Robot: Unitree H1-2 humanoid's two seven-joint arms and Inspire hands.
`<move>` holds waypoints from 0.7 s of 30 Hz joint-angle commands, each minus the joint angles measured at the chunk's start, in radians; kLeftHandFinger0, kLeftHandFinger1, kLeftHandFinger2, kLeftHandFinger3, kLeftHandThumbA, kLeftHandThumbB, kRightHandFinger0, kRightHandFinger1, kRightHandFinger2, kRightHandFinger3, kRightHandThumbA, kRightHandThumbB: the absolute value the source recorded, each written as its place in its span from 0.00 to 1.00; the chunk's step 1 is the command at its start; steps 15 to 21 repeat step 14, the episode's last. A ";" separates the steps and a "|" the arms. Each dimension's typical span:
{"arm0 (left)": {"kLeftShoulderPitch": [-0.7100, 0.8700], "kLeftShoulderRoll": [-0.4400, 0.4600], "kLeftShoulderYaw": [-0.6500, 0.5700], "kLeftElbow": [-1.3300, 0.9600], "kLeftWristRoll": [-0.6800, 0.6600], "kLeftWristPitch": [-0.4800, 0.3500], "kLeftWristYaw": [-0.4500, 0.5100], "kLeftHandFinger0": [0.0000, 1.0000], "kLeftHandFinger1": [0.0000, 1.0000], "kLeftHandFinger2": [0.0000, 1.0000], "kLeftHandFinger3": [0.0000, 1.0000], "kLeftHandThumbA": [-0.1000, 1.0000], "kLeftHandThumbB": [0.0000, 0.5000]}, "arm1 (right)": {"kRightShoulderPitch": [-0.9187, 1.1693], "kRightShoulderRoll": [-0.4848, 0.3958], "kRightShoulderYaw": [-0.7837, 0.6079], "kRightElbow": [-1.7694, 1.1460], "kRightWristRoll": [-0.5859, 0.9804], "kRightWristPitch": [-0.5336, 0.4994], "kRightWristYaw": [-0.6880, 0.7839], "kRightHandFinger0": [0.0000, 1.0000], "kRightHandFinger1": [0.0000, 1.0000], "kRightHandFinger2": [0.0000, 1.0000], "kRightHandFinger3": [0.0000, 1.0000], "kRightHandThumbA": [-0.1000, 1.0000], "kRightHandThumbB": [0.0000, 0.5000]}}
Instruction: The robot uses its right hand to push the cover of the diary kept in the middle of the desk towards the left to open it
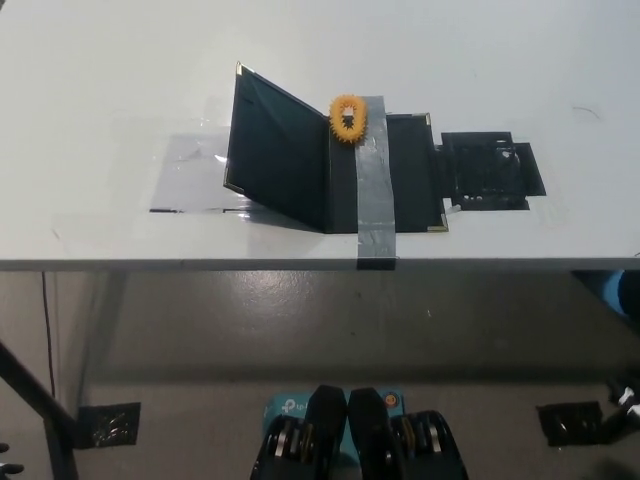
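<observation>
The dark green diary [412, 172] lies in the middle of the white desk [120, 70], near its front edge. Its cover [278, 150] stands raised and tilted, hinged at the spine and leaning left, apart from the desk top. A grey tape strip [372, 190] runs across the diary down over the desk edge. An orange spiky ornament [347, 117] sits at the top of the spine. Only a small bit of my black right hand [625, 398] shows at the lower right edge, below the desk and far from the diary. A small bit of my left hand shows at the lower left edge.
A black flat patch [490, 170] lies on the desk just right of the diary. A shiny clear-tape area [195, 175] covers the desk left of the cover. The desk's front edge [200, 263] crosses the picture; below it is grey floor.
</observation>
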 commanded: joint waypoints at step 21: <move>-0.005 0.035 0.017 -0.011 -0.034 -0.020 -0.024 0.37 0.40 0.17 0.36 0.66 1.00 | -0.048 0.032 0.051 0.144 -0.225 -0.312 -0.070 0.45 0.54 0.56 0.58 1.00 0.60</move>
